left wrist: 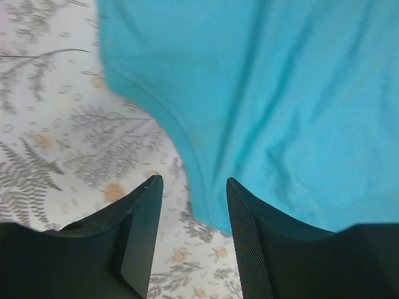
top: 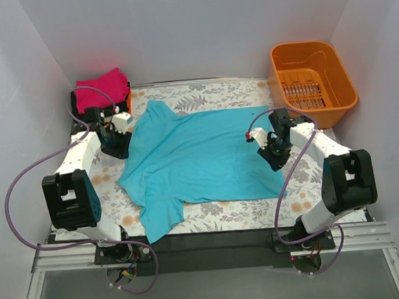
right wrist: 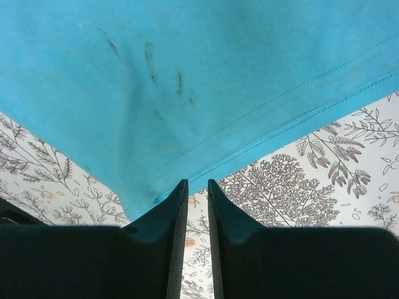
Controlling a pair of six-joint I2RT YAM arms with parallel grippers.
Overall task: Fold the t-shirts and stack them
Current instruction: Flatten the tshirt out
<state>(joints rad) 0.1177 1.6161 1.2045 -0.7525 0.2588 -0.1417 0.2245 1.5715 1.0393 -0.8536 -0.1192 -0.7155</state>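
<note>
Presently, left pincer [left wrist: 190, 187] released astride the collar of the flat teal cotton t-shirt [top: 200, 159], right pincer [right wrist: 197, 190] nearly clenched beside its hem (grasping nothing): either closure risks pinching tablecloth or missing cloth.

You see a teal t-shirt [top: 200, 156] spread flat on the leafy tablecloth [top: 216, 94]. Your left gripper [top: 120, 142] sits at its left edge, and your right gripper [top: 273, 150] at its right edge. A pink folded shirt [top: 101, 89] lies back left. An orange basket [top: 312, 81] stands back right.
</note>
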